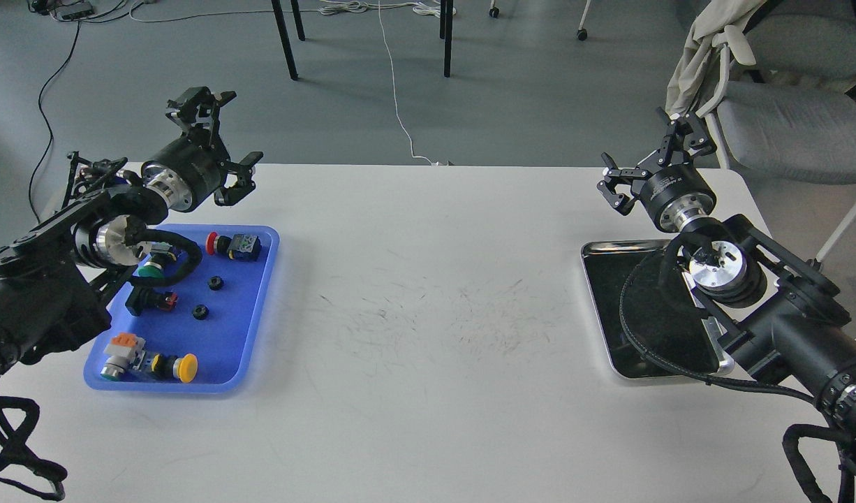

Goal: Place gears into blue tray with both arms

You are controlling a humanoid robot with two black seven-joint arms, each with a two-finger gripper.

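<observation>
The blue tray (257, 307) lies at the table's left. Two small black gears (216, 283) (201, 311) rest on its floor near the middle. My left gripper (222, 143) hovers open above the tray's far edge, nothing between its fingers. At the right, my right gripper (648, 157) is held open and empty above the table beyond the far end of the steel tray (602, 249).
Several push-button switches with red (234, 245), green (149, 267) and yellow (173, 367) caps share the blue tray. The steel tray's black inside is partly hidden by my right arm. A grey chair (784, 119) stands behind the table's right corner.
</observation>
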